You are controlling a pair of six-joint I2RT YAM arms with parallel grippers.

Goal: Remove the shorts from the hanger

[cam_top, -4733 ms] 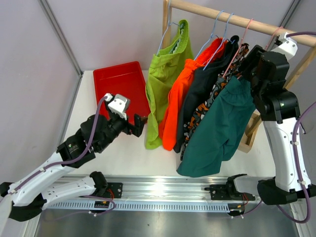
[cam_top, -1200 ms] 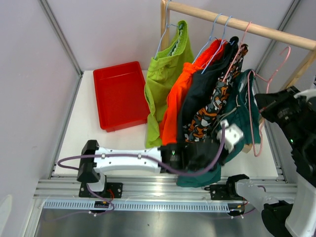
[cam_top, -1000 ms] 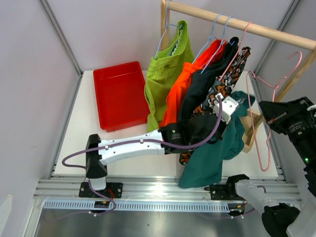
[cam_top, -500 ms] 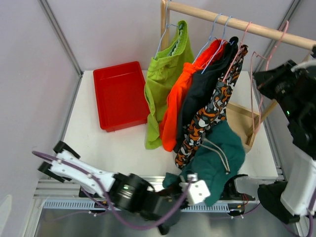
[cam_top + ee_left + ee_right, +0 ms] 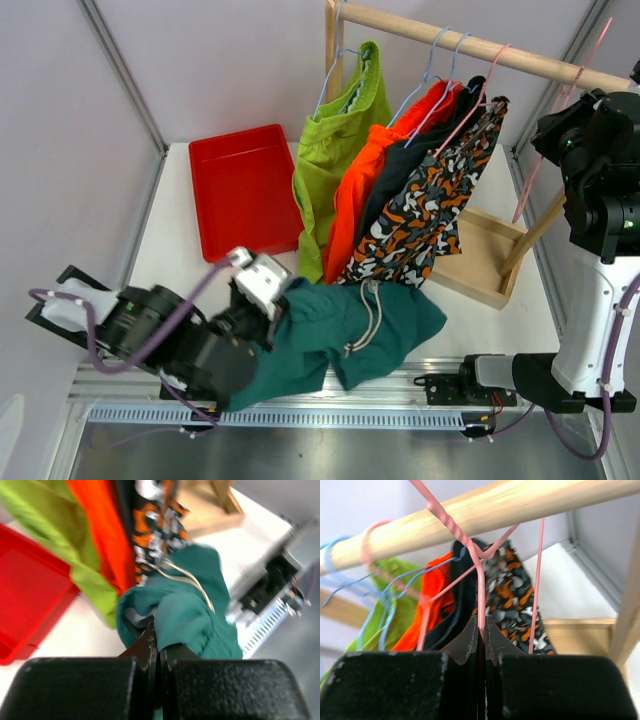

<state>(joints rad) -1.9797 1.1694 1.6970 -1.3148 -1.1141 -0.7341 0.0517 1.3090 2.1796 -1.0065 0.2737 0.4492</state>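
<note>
Left gripper (image 5: 159, 647) is pinched tight on a fold of the teal shorts (image 5: 340, 335), so they drape from it. They're off the hanger, well in front of the rail (image 5: 450, 40), low over the table (image 5: 250, 285) edge. Long axis runs roughly along the rail: gripped end left, loose end pointing right, drawstring on top. Right gripper (image 5: 482, 630) clamps the bare pink hanger (image 5: 481, 585) at the rail's right end, likely to keep it clear. Four pairs (image 5: 400, 190) hang on the rail.
</note>
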